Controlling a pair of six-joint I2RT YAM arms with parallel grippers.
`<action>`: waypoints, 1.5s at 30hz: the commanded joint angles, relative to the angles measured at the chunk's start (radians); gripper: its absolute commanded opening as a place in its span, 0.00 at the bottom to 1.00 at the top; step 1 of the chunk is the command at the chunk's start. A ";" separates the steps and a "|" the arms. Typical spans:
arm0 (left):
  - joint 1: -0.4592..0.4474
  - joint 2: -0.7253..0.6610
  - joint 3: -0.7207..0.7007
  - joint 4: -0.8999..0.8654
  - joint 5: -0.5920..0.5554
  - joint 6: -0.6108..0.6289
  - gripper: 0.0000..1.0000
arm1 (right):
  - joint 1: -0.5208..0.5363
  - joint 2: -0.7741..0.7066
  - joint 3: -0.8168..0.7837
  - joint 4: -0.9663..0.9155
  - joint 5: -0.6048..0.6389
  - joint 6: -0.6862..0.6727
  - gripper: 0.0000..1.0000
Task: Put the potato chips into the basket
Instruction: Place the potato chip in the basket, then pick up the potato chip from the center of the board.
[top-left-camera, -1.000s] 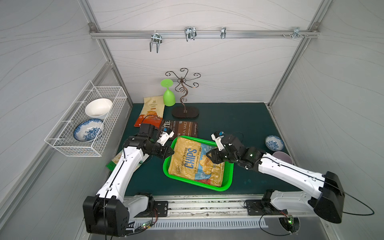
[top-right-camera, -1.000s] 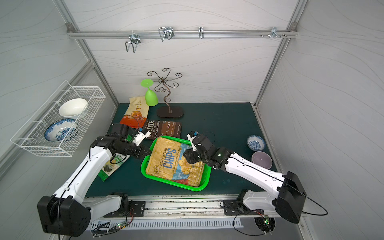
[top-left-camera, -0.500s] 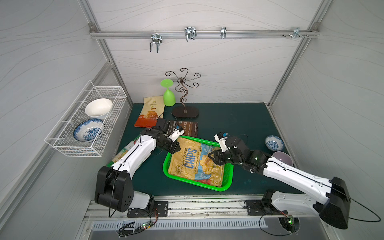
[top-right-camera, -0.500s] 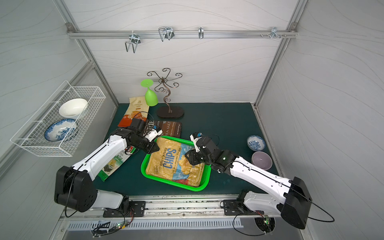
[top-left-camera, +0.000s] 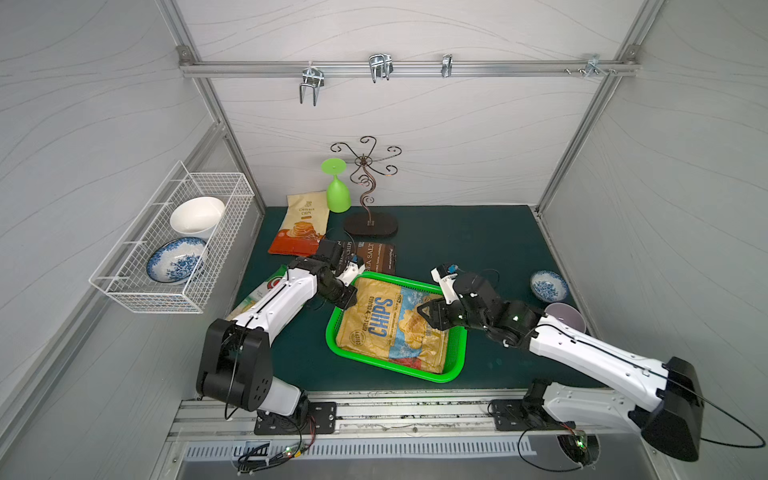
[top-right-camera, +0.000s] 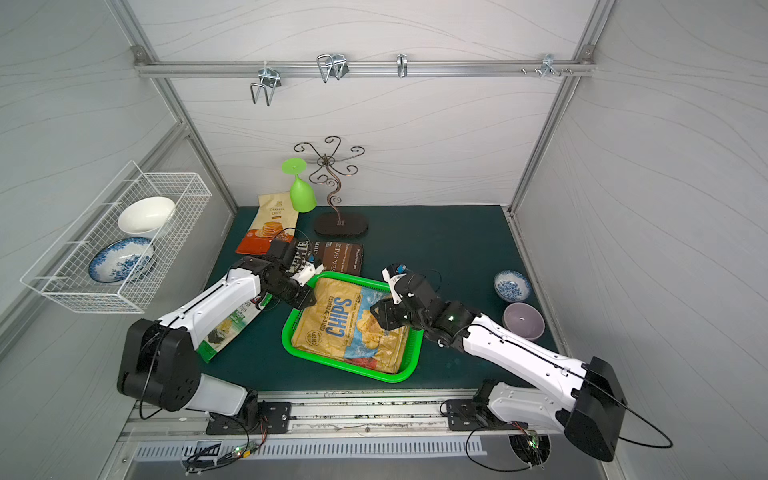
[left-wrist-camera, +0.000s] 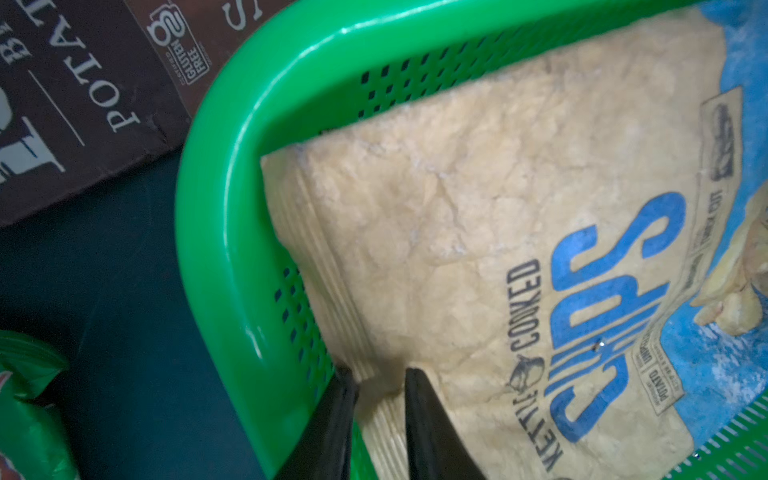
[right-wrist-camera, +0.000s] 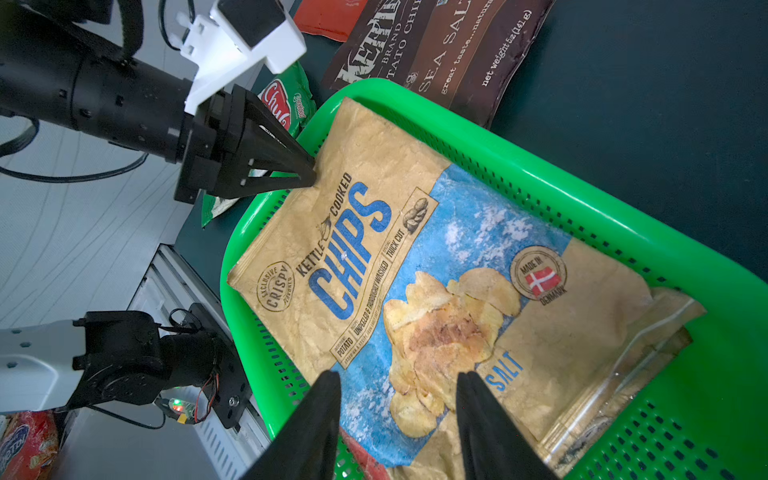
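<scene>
The step in hand looks like letting the tan chips bag (top-left-camera: 390, 324) settle in the basket (left-wrist-camera: 216, 208). The left fingers (left-wrist-camera: 332, 415) sit just inside the basket's rim on the left arm's side. They are astride the bag's crimped top edge with a narrow gap between them, and it cannot be told whether they pinch that edge or merely straddle it. To do this well they should part fully, then rise straight up from the basket. That way the seal does not snag and drag the bag over the rim. The bag lies face up across nearly the whole basket floor, with its top edge by the wall below those fingers. Over the basket's opposite side, the right fingers (right-wrist-camera: 320, 419) hang about half open above the bag's lower half. They grip nothing and apparently do not touch it, and they should stay clear. A brown bag (top-left-camera: 376, 259) lies on the table right against the basket's far rim, not yet in.
</scene>
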 joint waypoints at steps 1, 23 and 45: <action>0.001 -0.066 0.058 -0.028 -0.021 0.002 0.36 | -0.004 -0.014 0.015 -0.015 0.009 -0.014 0.49; 0.298 0.129 0.223 0.095 -0.089 -0.180 0.53 | -0.004 -0.023 -0.022 -0.006 0.018 0.000 0.52; 0.352 0.608 0.658 0.008 -0.136 -0.140 0.49 | -0.004 -0.128 -0.065 -0.044 0.062 0.014 0.53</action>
